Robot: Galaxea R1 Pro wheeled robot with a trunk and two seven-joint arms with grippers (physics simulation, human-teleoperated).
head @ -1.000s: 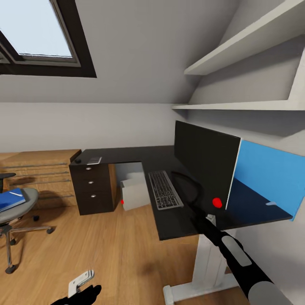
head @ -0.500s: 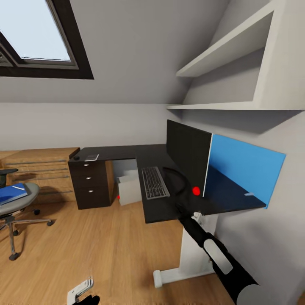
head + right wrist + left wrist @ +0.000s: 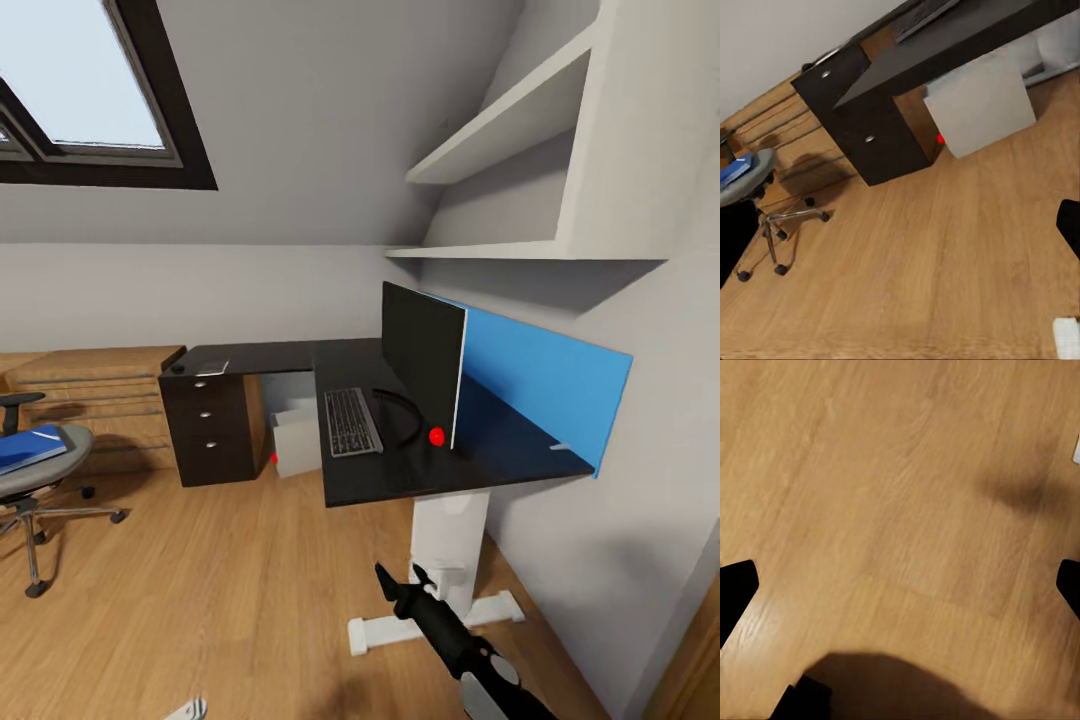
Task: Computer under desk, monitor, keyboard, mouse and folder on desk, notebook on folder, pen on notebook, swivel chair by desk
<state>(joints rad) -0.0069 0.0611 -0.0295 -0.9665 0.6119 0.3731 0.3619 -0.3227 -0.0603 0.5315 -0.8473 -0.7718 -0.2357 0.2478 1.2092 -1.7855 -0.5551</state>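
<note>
Right gripper (image 3: pixel 402 590), low in the head view's centre, hangs open and empty over the wood floor (image 3: pixel 200 600). Mid-frame, the desk (image 3: pixel 400 480) carries the monitor (image 3: pixel 420 360) and keyboard (image 3: pixel 350 422); the computer (image 3: pixel 296 445) sits beneath. At far left, the folder (image 3: pixel 30 447) lies on the swivel chair (image 3: pixel 35 475).

Left wrist view: the left gripper (image 3: pixel 900 585) is spread wide above floor.

Right wrist view: computer (image 3: pixel 982 109) upper right, chair (image 3: pixel 754 187) far left.

Bright even daylight from skylight (image 3: pixel 85 85), soft shadows on wood floor (image 3: pixel 230 590), wrist views slightly blurred
</note>
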